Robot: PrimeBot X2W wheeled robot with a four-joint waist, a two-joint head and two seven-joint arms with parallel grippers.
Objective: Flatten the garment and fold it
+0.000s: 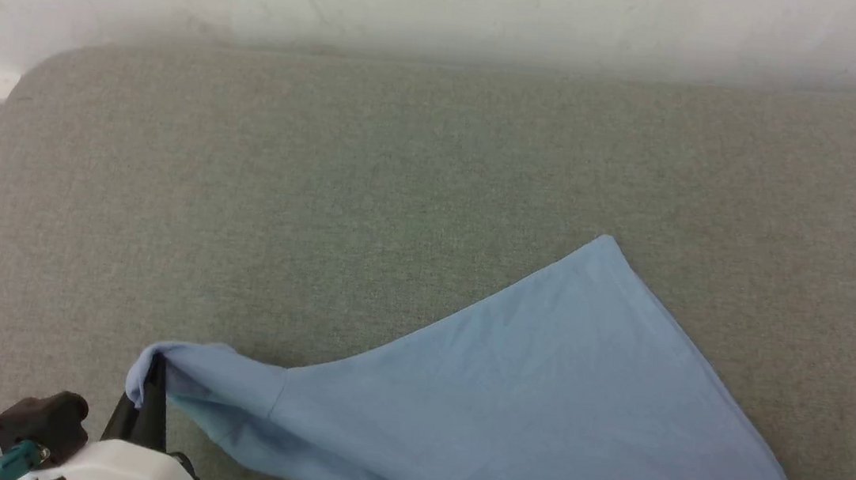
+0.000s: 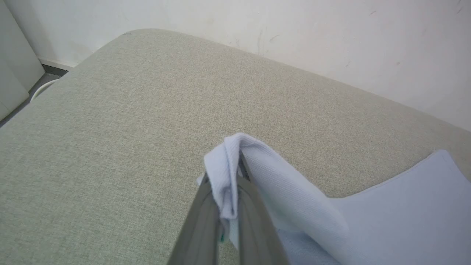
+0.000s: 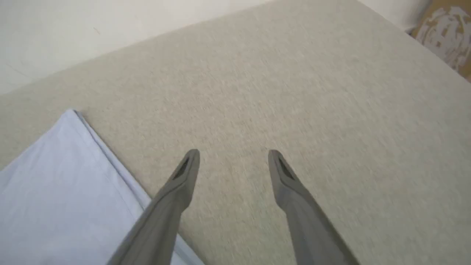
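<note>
Flattening step: L pincer [image 2: 225,184] clenched on shirt [image 1: 539,395] edge, lower left of head view, cloth spread lower centre-right on worktop [image 1: 323,181], R pincer [image 3: 233,159] released, empty; next prob. needs R gripping opposite edge & pulling taut.

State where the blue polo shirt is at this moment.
In the head view the garment lies on the grey surface, low and right of centre, one end pinched by the left gripper.

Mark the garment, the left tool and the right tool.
garment [image 1: 540,387], head view: middle of its flat blue panel.
left tool [image 2: 231,180], left wrist view: between fingertips pinching a bunched garment edge.
right tool [image 3: 234,154], right wrist view: gap between its spread fingertips.
</note>
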